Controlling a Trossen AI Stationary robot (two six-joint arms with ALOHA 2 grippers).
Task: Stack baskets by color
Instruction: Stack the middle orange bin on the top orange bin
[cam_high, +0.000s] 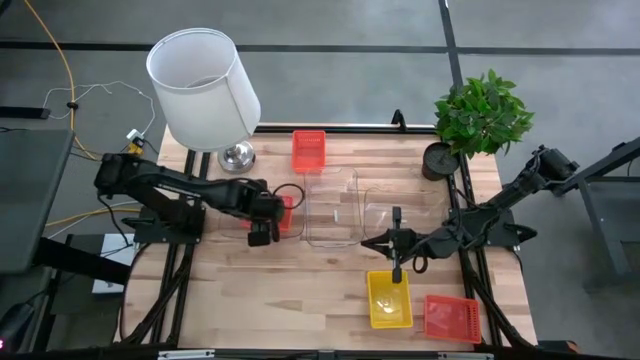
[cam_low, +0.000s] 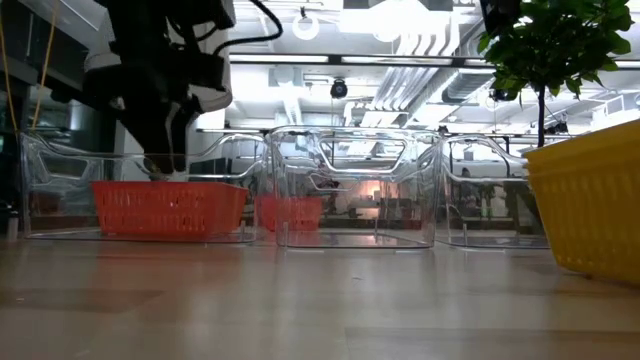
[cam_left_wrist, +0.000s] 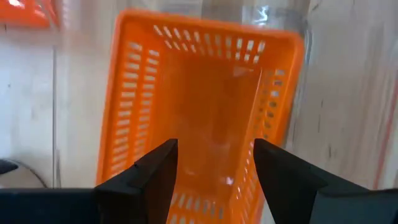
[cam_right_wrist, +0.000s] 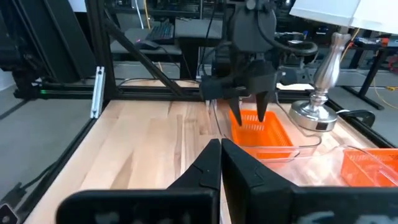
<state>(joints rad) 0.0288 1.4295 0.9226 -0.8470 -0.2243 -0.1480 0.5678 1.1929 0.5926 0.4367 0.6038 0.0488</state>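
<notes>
The left gripper (cam_left_wrist: 214, 165) hangs with fingers spread over the red basket (cam_left_wrist: 199, 106) inside a clear bin (cam_high: 277, 212), likely releasing it, while the right gripper (cam_high: 372, 241), fingers pressed together, waits mid-counter (cam_high: 260, 290).

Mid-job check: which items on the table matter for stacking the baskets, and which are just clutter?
Job items:
red basket under the left tool
red basket at the far edge
red basket at the near edge
yellow basket
clear bins

Just lying about:
lamp
potted plant
</notes>
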